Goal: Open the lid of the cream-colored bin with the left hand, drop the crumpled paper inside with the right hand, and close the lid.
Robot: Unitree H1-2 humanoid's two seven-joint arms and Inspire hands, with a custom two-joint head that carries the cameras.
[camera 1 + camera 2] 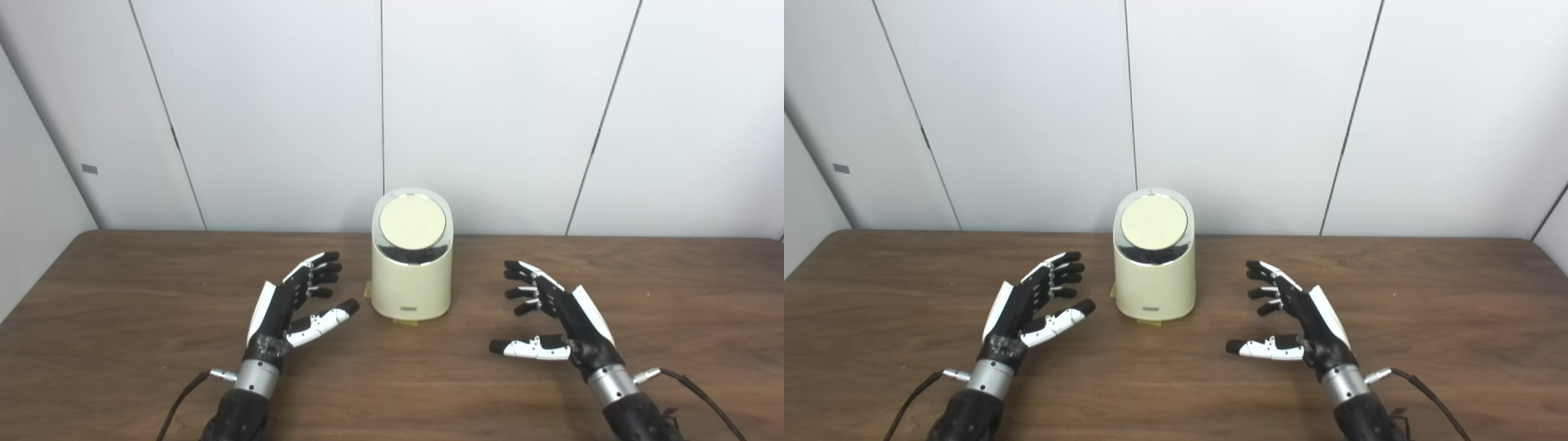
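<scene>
— Where's the bin?

— The cream bin stands upright on the brown table, at about twelve o'clock from me, near the far edge and just in front of the white wall panels. Its round lid is down, tilted toward me, with a shiny ring around it. A small dark label sits low on the front, and bits of yellowish tape stick out from under the base at six o'clock and at nine o'clock.

— And your hands?

— My left hand lies at about eight o'clock from the bin, palm turned inward. Its fingers are spread and hold nothing; the thumb points toward the bin's base and stops just short of it. Nothing of mine touches the bin.

— The right one?

— My right hand is at about four o'clock from the bin, a little farther off than the left. The fingers there are spread too, palm facing inward, empty. The thumb points across toward nine o'clock, low over the tabletop. Neither hand rests on the wood; both hang clear above it.

— Anything else?

— A thin black cable leaves my left wrist toward seven o'clock, and another leaves my right wrist toward five o'clock. I see no crumpled paper on the table or in either hand.
</scene>
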